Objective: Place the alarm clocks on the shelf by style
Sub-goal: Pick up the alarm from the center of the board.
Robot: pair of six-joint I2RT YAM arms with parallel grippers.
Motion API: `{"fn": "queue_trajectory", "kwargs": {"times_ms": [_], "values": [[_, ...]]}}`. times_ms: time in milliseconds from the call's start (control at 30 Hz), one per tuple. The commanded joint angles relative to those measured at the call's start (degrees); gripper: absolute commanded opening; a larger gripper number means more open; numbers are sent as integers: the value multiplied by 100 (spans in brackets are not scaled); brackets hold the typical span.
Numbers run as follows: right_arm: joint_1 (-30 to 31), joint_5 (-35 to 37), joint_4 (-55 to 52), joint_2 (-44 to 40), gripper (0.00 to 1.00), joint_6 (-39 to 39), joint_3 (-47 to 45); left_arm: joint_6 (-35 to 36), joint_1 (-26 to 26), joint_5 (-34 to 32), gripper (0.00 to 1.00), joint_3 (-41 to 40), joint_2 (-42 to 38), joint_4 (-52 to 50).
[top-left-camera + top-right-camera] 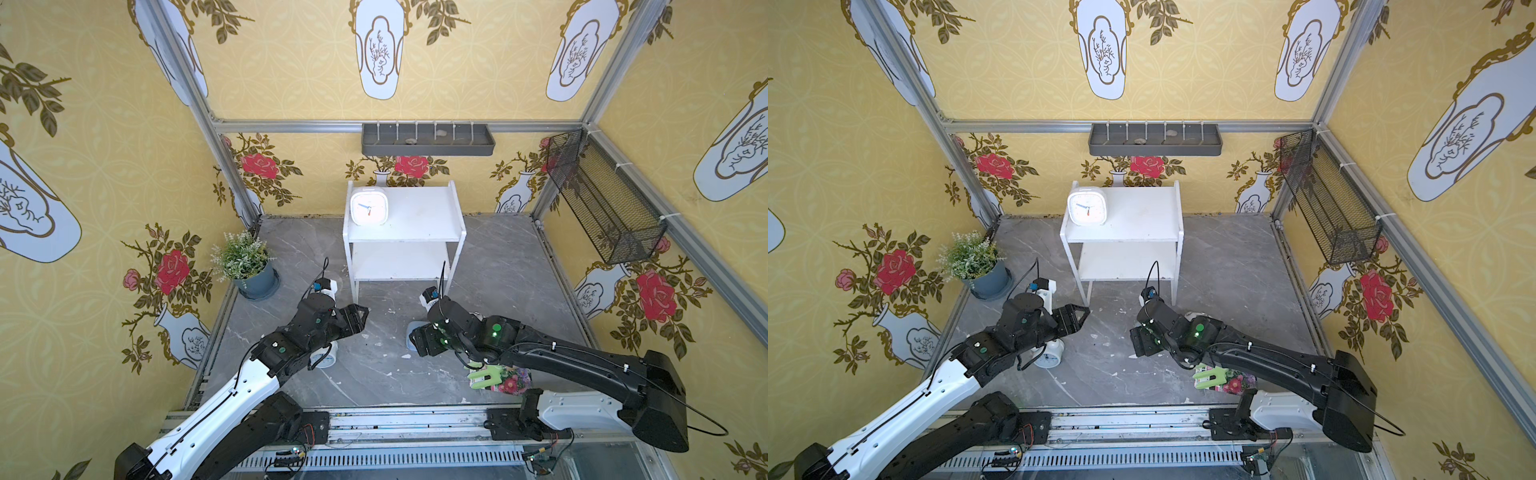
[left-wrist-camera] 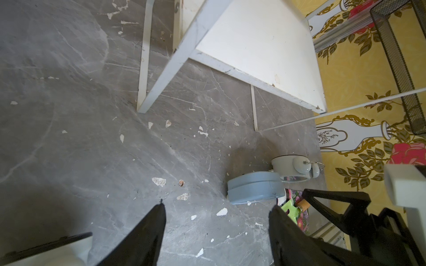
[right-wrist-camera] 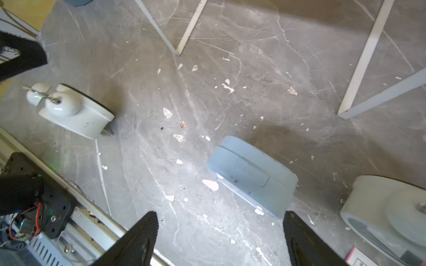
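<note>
- Shelf (image 1: 415, 216): white, two-tier, standing upright on the desk (image 1: 490, 270).
- White rounded-square clock (image 1: 369, 205): upright at the left end of the shelf's top board.
- Light-blue rounded-square clock (image 3: 251, 175): on the desk in front of the shelf.
- Twin-bell clocks, white: one (image 3: 387, 207) just beside the blue clock, the other (image 3: 73, 110) well apart from it.

Left claw (image 2: 217, 206), right claw (image 3: 221, 214): jaws apart

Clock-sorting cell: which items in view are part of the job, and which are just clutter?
Job:
- shelf
- white square clock, on the shelf's top board
- blue square clock, not yet shelved
- bell clock, not yet shelved
- second bell clock, not yet shelved

Clutter:
- potted plant
- grey wall tray
- wire basket
- green piece
- flowered box
</note>
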Motion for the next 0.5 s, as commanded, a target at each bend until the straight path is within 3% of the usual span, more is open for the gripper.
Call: {"fn": "queue_trajectory", "kwargs": {"times_ms": [0,100,467], "values": [[-437,-414,326,138,87,-108,-15,-19,-1,-93,74,-63,-40,-22],[-818,-759,440,147,86,-368,-88,-63,-1,-90,74,-92,-73,-20],[-936,-1207,793,183,88,-607,-443,-63,-1,-132,75,-187,9,160]]}}
